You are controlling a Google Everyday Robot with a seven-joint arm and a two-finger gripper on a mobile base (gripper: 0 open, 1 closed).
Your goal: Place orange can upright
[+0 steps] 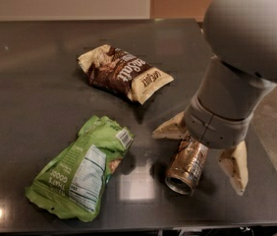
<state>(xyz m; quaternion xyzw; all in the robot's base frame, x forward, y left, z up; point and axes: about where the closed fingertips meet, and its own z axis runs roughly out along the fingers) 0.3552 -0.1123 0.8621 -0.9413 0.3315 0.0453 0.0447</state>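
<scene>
The orange can [186, 167] lies on its side on the dark table [40, 82], its silver open end facing the near edge. My gripper [201, 148] hangs directly over the can's far end, open, with one cream finger [170, 128] to the can's left and the other [235, 167] to its right. The fingers straddle the can and do not grip it. The arm's grey body hides the can's far end.
A brown-and-cream snack bag [124, 73] lies at the table's middle back. A green snack bag [82, 167] lies at the front left, close to the can. The table's right edge and front edge are near the can.
</scene>
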